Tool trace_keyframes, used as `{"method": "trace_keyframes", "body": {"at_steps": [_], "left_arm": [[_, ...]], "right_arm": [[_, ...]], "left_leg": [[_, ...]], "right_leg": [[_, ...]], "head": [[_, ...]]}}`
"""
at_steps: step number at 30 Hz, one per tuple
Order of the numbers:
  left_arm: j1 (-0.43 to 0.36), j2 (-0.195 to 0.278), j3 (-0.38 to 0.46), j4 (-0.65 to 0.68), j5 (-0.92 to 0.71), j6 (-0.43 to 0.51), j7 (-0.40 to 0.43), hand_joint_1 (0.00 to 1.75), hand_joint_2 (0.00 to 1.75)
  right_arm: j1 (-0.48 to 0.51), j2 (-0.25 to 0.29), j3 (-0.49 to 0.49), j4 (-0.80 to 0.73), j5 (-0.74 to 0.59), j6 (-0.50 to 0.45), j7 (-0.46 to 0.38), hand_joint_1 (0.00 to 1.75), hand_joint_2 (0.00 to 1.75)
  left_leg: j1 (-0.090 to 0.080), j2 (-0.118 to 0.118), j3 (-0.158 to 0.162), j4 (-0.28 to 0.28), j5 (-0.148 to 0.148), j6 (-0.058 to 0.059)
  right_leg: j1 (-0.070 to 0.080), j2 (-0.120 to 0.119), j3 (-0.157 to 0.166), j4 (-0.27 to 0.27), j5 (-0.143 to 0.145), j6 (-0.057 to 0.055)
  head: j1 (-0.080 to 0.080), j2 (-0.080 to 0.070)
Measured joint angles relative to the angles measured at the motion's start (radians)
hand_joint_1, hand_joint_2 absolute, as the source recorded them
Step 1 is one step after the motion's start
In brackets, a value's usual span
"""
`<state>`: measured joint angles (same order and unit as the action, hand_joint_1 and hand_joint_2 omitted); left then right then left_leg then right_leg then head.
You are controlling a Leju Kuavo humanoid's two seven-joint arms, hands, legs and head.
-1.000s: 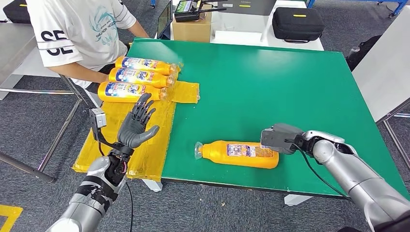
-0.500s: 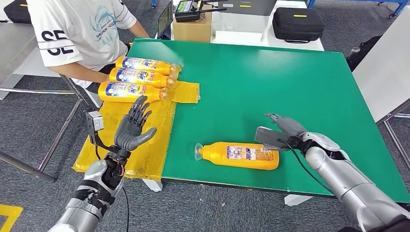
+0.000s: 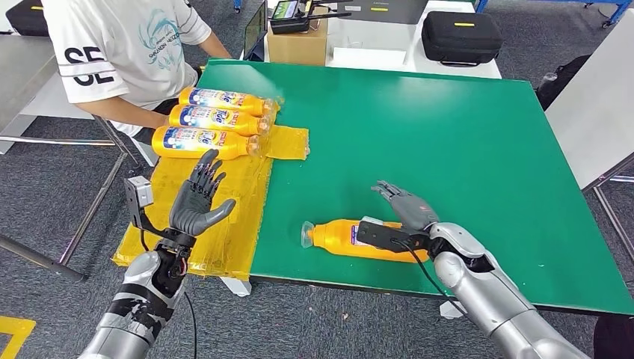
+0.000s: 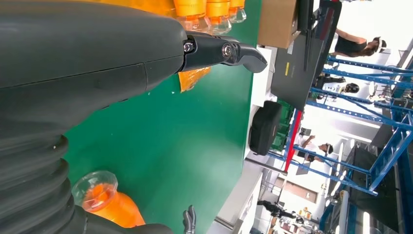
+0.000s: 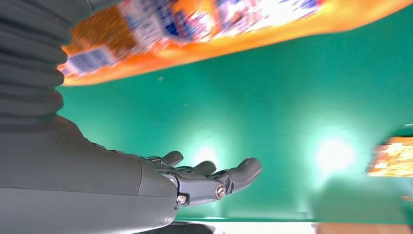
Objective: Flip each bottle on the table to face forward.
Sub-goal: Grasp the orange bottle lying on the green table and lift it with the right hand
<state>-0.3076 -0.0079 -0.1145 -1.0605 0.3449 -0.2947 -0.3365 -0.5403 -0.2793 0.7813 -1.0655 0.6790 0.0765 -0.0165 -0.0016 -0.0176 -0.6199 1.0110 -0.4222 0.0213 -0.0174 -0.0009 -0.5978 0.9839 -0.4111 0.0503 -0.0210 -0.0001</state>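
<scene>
An orange bottle [image 3: 336,237] lies on its side on the green table [image 3: 448,134] near the front edge, its cap pointing left. My right hand [image 3: 406,208] hovers over the bottle's base end with its fingers spread, holding nothing. In the right wrist view the bottle's printed label [image 5: 195,29] shows apart from the outstretched fingers [image 5: 219,178]. My left hand [image 3: 196,203] is raised, open, over the yellow mat [image 3: 232,239]. Three more orange bottles [image 3: 213,118] lie side by side on the mat's far end, blue labels up.
A person in a white T-shirt [image 3: 119,45] sits at the table's far left corner, close to the three bottles. A cardboard box [image 3: 297,41] and a black case [image 3: 457,36] stand on a white table beyond the far edge.
My right hand has spread its fingers and moved left from the bottle's base, toward the front edge, to over its body. My left hand drifted slightly left. The bottle lies where it was.
</scene>
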Motion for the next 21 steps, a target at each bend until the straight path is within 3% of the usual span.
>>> {"method": "trace_keyframes", "body": {"at_steps": [12, 21], "left_arm": [[-0.002, 0.000, 0.006, 0.002, 0.000, -0.014, -0.010, 0.00, 1.75], [-0.006, 0.000, 0.010, 0.008, 0.000, -0.024, -0.014, 0.00, 1.75]], "right_arm": [[0.043, 0.019, -0.006, -0.046, -0.042, 0.062, -0.021, 0.00, 1.75], [0.053, -0.006, 0.015, -0.045, -0.057, 0.121, 0.003, 0.00, 1.75]], "left_leg": [[0.000, 0.000, 0.000, 0.000, 0.000, 0.000], [0.000, 0.000, 0.000, 0.000, 0.000, 0.000]], "right_leg": [[0.000, 0.000, 0.000, 0.000, 0.000, 0.000], [0.000, 0.000, 0.000, 0.000, 0.000, 0.000]], "head": [[0.000, 0.000], [0.000, 0.000]]}}
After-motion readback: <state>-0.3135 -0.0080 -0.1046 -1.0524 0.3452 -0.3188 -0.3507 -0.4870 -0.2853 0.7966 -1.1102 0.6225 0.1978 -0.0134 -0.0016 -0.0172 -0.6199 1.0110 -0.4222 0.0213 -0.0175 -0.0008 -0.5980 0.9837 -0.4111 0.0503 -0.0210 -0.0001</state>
